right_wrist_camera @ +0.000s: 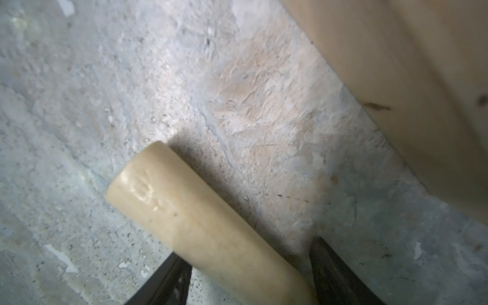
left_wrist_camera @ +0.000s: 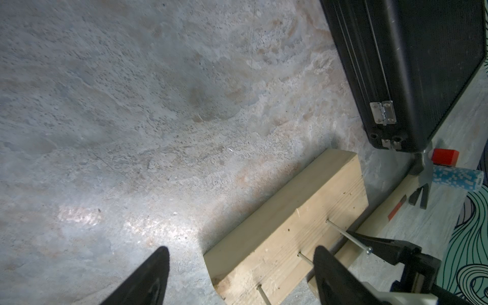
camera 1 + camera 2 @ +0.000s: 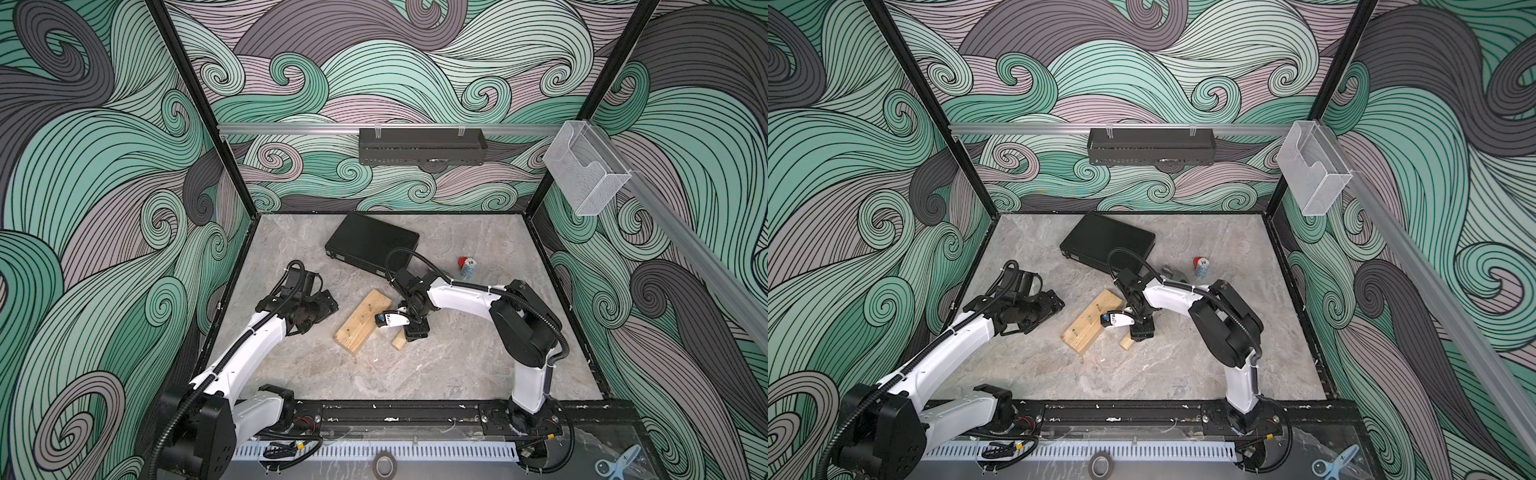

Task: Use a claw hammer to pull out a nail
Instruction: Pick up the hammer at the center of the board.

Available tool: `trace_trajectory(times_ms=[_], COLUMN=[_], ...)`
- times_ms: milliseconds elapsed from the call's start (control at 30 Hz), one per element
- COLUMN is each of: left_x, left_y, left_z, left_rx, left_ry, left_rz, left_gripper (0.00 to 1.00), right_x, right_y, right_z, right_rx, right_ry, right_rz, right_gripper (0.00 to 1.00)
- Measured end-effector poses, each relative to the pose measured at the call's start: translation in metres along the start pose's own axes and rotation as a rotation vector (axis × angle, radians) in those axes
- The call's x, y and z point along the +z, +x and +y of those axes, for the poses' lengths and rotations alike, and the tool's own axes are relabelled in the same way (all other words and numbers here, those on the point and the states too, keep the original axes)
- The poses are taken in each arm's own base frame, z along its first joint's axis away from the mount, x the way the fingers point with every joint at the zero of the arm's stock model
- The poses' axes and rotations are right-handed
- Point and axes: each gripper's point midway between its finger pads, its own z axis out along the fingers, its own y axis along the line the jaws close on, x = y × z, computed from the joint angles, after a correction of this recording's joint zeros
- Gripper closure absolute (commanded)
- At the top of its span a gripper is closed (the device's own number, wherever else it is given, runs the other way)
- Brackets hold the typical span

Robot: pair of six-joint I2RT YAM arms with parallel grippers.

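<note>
The claw hammer [image 1: 200, 211] lies on the stone tabletop to the right of a pale wood block [image 3: 362, 321]. Its handle end [image 3: 399, 341] points toward the front; its grey head and claw [image 2: 422, 182] rest near the black case. My right gripper [image 1: 250, 250] is part open, with a finger to each side of the handle near its end, and is also visible in both top views [image 3: 409, 332]. Three nails [image 2: 346, 233] stand up out of the block. My left gripper [image 2: 241, 249] is open and empty, hovering left of the block [image 3: 330, 305].
A black case [image 3: 372, 245] lies at the back of the table. A stack of blue-and-white chips with a red piece [image 3: 467, 266] stands to its right. Scissors [image 3: 619, 463] and a tape roll [image 3: 384, 465] sit beyond the front rail.
</note>
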Motion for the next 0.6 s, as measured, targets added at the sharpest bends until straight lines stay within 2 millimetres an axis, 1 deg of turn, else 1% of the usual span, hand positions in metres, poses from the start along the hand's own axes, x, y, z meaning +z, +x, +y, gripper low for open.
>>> trace_trajectory(times_ms=[167, 233, 333, 400, 467, 600], left_x=[-0.003, -0.004, -0.004, -0.004, -0.004, -0.004], left_y=[-0.001, -0.002, -0.002, -0.002, -0.002, -0.002], left_z=[-0.001, -0.002, -0.002, -0.002, -0.002, -0.002], left_rx=[0.002, 0.002, 0.002, 0.003, 0.002, 0.003], left_ry=[0.007, 0.01, 0.01, 0.01, 0.01, 0.009], left_rz=[-0.009, -0.015, -0.015, -0.016, -0.016, -0.016], left_gripper=[0.16, 0.16, 0.16, 0.16, 0.16, 0.16], right_x=[0.0, -0.001, -0.001, -0.002, -0.003, -0.004], right_y=[-0.001, -0.001, 0.003, 0.006, 0.008, 0.011], right_z=[-0.006, -0.011, -0.023, -0.029, -0.033, -0.039], right_rx=[0.092, 0.129, 0.206, 0.256, 0.299, 0.34], right_ry=[-0.001, 0.005, 0.016, 0.021, 0.024, 0.035], right_rz=[-0.014, -0.021, -0.027, -0.029, -0.032, -0.032], right_gripper=[0.39, 0.44, 0.48, 0.49, 0.52, 0.61])
